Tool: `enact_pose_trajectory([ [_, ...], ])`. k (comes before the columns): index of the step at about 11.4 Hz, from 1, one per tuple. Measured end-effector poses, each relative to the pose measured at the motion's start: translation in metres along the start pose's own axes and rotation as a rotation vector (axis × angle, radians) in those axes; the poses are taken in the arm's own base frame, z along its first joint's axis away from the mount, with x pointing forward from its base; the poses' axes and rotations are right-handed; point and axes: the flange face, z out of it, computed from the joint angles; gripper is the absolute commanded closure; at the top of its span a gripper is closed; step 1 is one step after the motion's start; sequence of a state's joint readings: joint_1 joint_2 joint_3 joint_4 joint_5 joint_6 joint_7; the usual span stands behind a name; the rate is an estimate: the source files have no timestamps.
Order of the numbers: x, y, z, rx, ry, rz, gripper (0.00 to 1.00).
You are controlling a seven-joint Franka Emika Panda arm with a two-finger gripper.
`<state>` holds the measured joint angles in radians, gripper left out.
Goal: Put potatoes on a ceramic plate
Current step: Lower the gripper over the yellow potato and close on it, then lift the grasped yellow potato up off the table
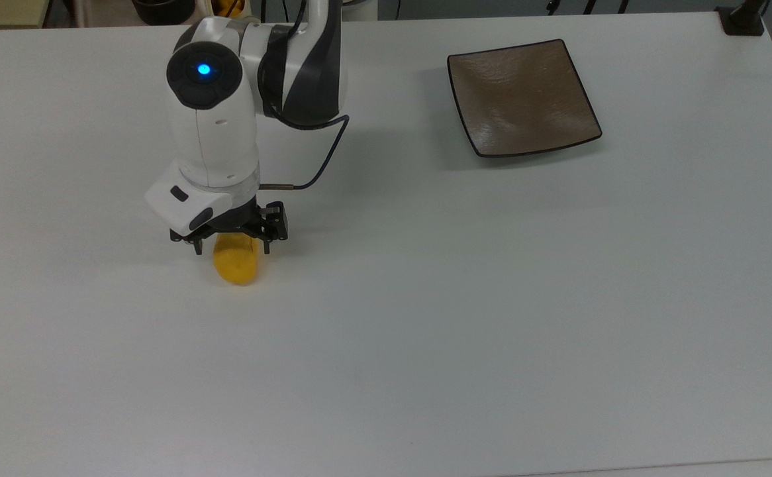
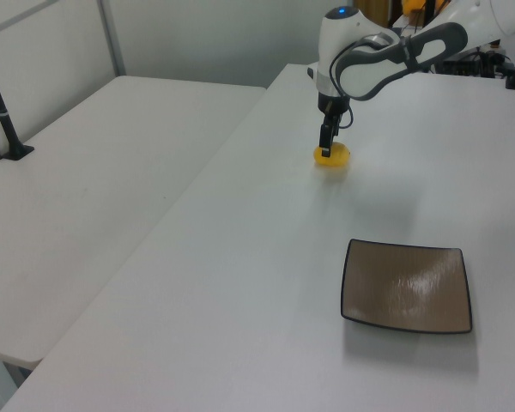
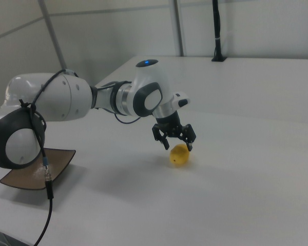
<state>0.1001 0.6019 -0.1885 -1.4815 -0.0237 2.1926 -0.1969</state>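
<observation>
1. In the top view, the arm (image 1: pixel 214 126) reaches down over a white table (image 1: pixel 426 344), its gripper (image 1: pixel 230 250) lowered around the far end of the potato (image 1: pixel 237 265), one finger (image 1: pixel 196 249) on either side. The jaws stand spread apart, not yet pressed on the yellow lump, which lies on the table left of centre.
2. Well to the top view's right, near the far edge, sits the plate (image 1: pixel 525 99), with bare tabletop between it and the potato. The near half of the table lies open on all sides.
3. The left view shows the gripper (image 2: pixel 326 153) at the potato (image 2: pixel 333 156) far back on the table (image 2: pixel 240 300), the plate (image 2: pixel 406 286) in the foreground, and a second, lower table (image 2: pixel 77 215) butted along the left view's left, carrying a black post (image 2: pixel 2 112).
4. The right view shows the spread fingers from the side, the gripper (image 3: pixel 179 147) straddling the potato's (image 3: pixel 179 155) top, and the plate (image 3: pixel 33 166) partly hidden behind the arm's base (image 3: pixel 18 138) at the right view's left, where a cable (image 3: pixel 45 205) hangs.
</observation>
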Motion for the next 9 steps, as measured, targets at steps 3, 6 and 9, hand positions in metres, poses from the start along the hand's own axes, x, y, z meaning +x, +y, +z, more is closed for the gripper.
enact_pose_trajectory([
  [3, -0.006, -0.002, 0.021, -0.007, -0.023, -0.01, 0.12],
  [6, -0.007, -0.002, 0.023, -0.007, -0.026, -0.01, 0.49],
  [9, -0.007, -0.001, 0.023, -0.007, -0.027, -0.008, 0.78],
])
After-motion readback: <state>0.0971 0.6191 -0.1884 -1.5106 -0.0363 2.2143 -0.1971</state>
